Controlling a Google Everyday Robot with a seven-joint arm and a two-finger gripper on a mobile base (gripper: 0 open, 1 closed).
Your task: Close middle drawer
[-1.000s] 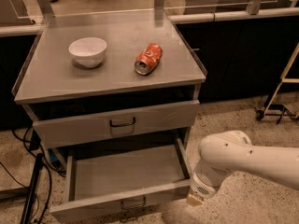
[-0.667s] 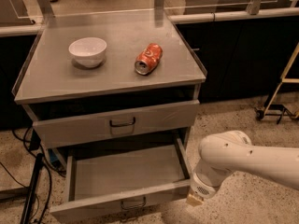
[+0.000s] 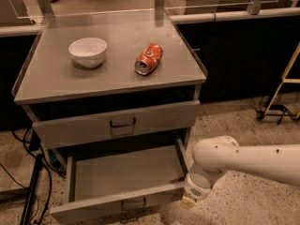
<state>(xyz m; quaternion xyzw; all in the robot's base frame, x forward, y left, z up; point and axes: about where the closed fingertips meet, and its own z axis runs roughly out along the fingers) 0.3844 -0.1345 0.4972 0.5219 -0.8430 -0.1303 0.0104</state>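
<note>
The middle drawer (image 3: 126,172) of the grey steel cabinet stands pulled far out, and its tray looks empty. A small loop handle (image 3: 133,204) sits at the centre of its low front. My white arm reaches in from the right, and my gripper (image 3: 188,202) hangs at the drawer's front right corner, close beside the front panel. I cannot tell whether it touches the panel. The drawer above (image 3: 119,123), with a taller front and a darker handle, is shut.
On the cabinet top (image 3: 112,81) lie a white bowl (image 3: 88,51) and a crushed red can (image 3: 148,59) on its side. Black cables (image 3: 28,191) trail on the floor at the left. A wooden frame on casters (image 3: 281,95) stands at the right.
</note>
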